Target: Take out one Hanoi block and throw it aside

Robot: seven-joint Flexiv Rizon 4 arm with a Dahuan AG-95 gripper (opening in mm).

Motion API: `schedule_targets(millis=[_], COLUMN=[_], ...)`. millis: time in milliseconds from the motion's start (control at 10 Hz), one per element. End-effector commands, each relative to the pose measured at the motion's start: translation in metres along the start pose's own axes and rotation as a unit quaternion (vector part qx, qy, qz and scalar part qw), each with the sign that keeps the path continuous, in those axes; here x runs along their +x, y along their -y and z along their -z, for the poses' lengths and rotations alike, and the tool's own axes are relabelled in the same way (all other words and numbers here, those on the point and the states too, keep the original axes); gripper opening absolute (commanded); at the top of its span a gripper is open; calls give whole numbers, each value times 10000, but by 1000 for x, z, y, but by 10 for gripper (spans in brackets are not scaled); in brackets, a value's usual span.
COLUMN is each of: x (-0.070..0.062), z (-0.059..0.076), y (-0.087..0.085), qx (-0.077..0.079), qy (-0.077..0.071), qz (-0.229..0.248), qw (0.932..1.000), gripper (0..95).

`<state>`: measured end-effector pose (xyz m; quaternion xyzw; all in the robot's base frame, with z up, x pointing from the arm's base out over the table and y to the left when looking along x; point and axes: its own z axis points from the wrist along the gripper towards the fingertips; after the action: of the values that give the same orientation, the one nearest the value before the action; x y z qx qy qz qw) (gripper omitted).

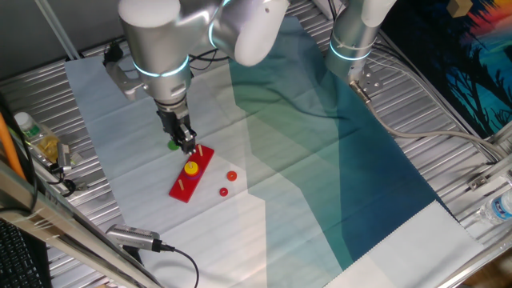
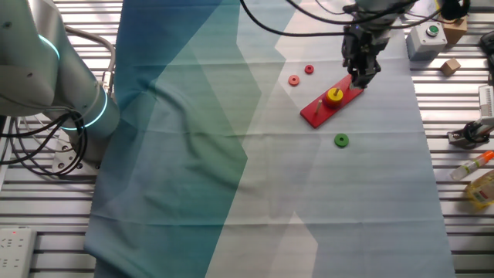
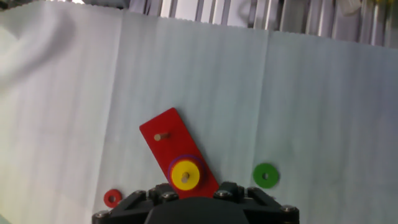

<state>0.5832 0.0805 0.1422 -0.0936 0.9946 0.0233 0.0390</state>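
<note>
- Hanoi block [image 3: 185,173]: yellow disc on peg of red base [image 3: 165,138]; judged light, rigid, smooth.
- Hold: opposite rim edges.
- Gripper [image 1: 187,144]: above base; jaws' state cannot be told.

Slatted table [image 1: 448,144] under blue-white cloth [image 1: 320,160]

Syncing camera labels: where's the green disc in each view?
One fixed view: green disc left of centre, partly hidden behind the gripper, just beyond the red base's far end.
The other fixed view: upper right, alone on the cloth, below the red base.
Hand view: lower right of centre, right of the red base.
Shared landmark: the yellow disc on the red base.
</note>
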Motion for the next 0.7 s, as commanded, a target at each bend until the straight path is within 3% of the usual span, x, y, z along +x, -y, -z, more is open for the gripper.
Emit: schedule_targets(millis=[100, 700], x=[1, 0], z=[-5, -28], y=[0, -3], qx=[-21, -56], qy=[-1, 31], qz=[14, 26], qw=[10000, 10000], gripper=[570, 570])
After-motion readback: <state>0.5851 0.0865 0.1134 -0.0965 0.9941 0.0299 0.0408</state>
